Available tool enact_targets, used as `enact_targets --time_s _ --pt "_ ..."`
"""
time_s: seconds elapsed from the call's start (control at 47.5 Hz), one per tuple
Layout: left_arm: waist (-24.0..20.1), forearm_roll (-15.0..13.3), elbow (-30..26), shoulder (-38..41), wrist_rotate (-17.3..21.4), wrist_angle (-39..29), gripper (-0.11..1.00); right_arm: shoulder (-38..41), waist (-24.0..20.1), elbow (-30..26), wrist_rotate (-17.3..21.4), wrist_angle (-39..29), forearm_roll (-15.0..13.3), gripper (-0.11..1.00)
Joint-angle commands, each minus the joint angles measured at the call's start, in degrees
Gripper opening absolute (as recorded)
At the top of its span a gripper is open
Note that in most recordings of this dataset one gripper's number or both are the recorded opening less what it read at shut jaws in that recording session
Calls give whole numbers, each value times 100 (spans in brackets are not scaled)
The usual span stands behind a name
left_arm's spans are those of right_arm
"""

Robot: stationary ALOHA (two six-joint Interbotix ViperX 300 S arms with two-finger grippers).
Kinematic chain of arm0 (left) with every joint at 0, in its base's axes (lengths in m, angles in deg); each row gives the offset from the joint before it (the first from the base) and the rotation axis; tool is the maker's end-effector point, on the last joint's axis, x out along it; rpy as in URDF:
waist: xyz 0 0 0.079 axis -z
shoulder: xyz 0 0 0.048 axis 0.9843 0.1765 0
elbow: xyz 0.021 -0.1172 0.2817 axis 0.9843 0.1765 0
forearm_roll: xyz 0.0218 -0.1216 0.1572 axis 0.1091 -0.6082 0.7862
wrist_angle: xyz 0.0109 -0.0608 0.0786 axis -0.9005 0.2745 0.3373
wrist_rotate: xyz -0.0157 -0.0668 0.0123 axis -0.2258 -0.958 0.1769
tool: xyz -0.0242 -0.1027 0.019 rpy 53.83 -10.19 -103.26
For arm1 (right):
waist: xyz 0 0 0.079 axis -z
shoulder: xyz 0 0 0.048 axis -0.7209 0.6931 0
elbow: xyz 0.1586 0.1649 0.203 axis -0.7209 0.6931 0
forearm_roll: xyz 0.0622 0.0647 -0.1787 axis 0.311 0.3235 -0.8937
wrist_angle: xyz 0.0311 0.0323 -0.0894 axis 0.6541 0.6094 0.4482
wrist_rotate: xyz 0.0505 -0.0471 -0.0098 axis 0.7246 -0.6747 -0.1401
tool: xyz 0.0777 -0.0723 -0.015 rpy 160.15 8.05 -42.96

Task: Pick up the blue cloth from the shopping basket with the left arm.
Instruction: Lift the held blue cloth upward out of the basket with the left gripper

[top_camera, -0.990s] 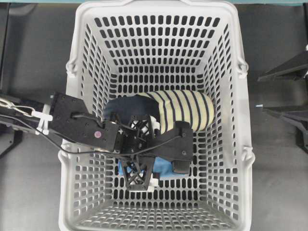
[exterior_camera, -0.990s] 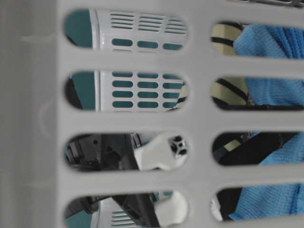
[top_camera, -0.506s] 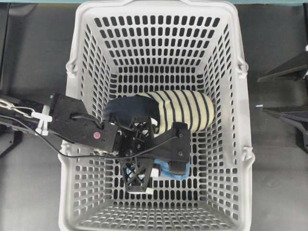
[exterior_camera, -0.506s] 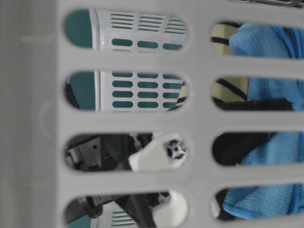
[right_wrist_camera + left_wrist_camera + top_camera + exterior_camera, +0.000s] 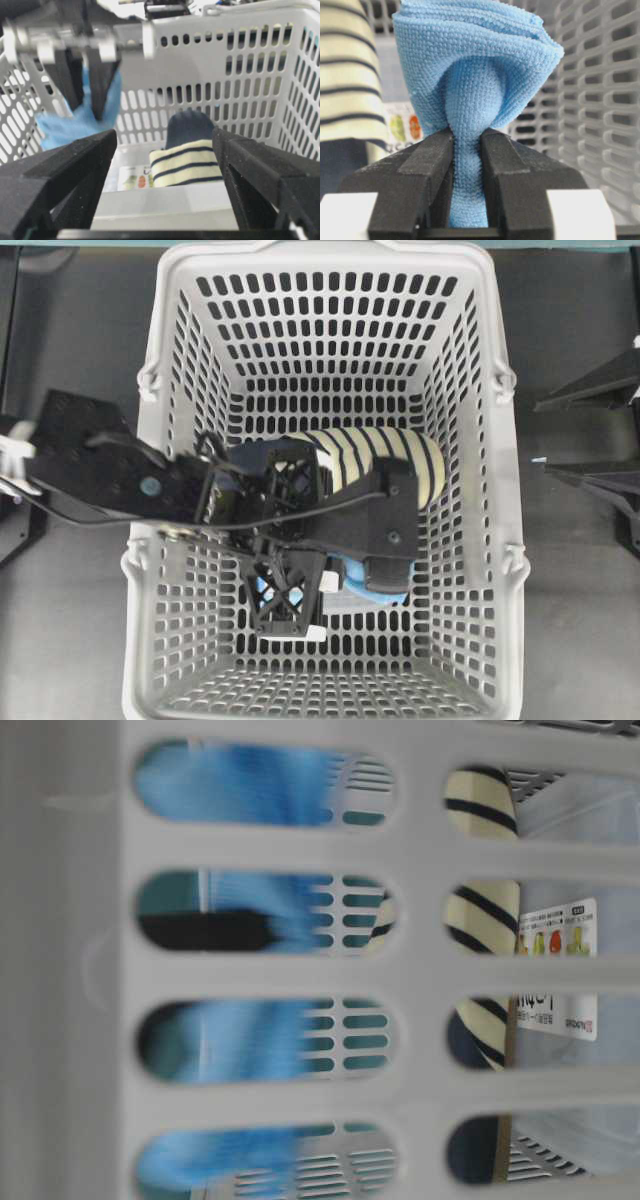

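Note:
The light-grey shopping basket [image 5: 152, 330] fills the overhead view. My left gripper [image 5: 372, 575] is inside it, over its middle, and is shut on the blue cloth [image 5: 378, 593]. In the left wrist view the black jaws [image 5: 466, 150] pinch a fold of the sky-blue cloth [image 5: 472, 65], which bunches beyond them. The right wrist view shows the cloth [image 5: 75, 122] hanging clear of the basket floor. In the table-level view it is a blue blur [image 5: 240, 1020]. My right gripper [image 5: 545, 437] is open and empty outside the basket's right wall.
A cream-and-navy striped bundle [image 5: 395, 455] lies on the basket floor just behind the cloth, and it also shows in the right wrist view [image 5: 192, 160]. A pale flat packet with a printed label [image 5: 555, 970] lies on the floor under the gripper. Slotted walls [image 5: 600, 100] enclose all sides.
My left gripper has risen with the blue cloth, lifting it off the basket floor. The labelled packet beneath is now uncovered. The right arm has not moved.

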Motion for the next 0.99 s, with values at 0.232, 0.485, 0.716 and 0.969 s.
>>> enact_targets --time_s 0.232,0.485,0.716,0.969 --pt "18 18 -2294 -97 123 -1907 14 -18 9 -62 9 88 -9 75" --pt "9 26 -2514 35 343 -2048 14 -132 18 -62 9 88 -9 75" --pt "9 26 -2514 53 343 -1986 14 -176 9 -62 9 88 0 75" --pt "9 26 -2285 -18 343 -1564 14 -193 26 -44 9 88 -9 75"
